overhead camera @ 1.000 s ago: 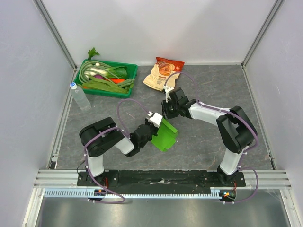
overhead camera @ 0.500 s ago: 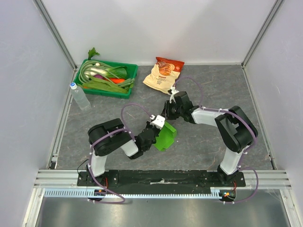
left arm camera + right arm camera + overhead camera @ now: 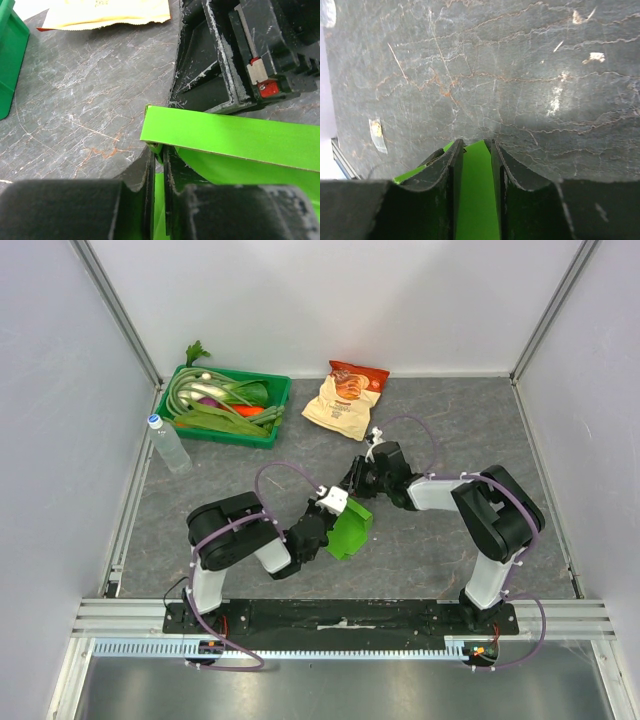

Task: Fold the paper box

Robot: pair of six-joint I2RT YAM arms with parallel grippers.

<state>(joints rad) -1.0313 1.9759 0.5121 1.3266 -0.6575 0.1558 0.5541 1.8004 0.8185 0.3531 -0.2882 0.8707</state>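
We see left gripper (image 3: 331,509) narrow, its fingers (image 3: 142,177) pinching lime card edge of paper box (image 3: 350,531). Box sits between both grippers, flap spread just ahead of left fingertips. Right gripper (image 3: 358,487) meets box's far edge. Jaws narrow, green card in gap, but we cannot tell whether they clamp it. Snack bag (image 3: 345,395) well beyond right gripper.
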